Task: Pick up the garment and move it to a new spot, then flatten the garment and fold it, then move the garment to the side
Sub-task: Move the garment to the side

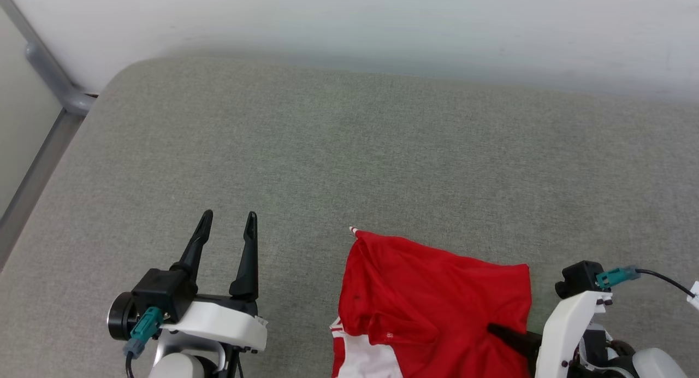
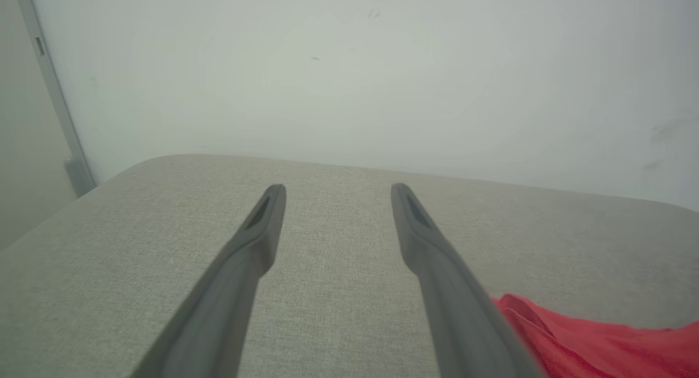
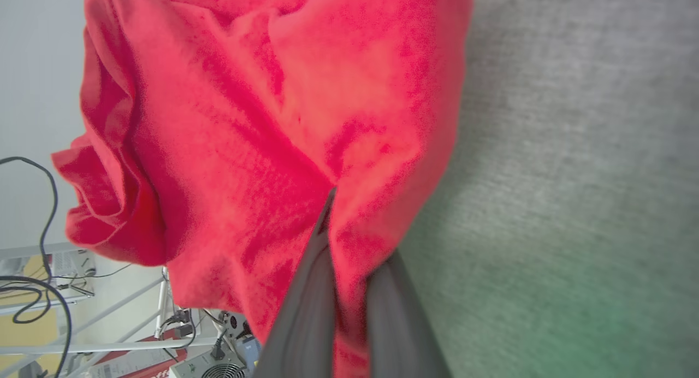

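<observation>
Off to the left of the garment, the left end effector (image 1: 229,214) hovers over bare cloth, its two fingers spread wide and holding nothing. It stands well apart from the shirt. On to the garment (image 1: 431,290) itself: it is red with a flash of white sleeve, bunched and creased at the near edge of the grey bench (image 1: 349,148). At the garment's right side, the right end effector (image 1: 499,331) has its fingers pinched tight on a fold of red fabric.

So the grip is made, and by the look of it that is all. The move to a new spot, the flattening, the folding and the shift to the side are all left to do.

Beyond the garment there is open bench up to the pale wall (image 1: 382,17), with a metal rail (image 1: 49,72) far off to its left. Nothing blocks the way. In the right wrist view, cables (image 3: 33,269) and equipment sit far in the background, off the bench, so they are not in the way either.
</observation>
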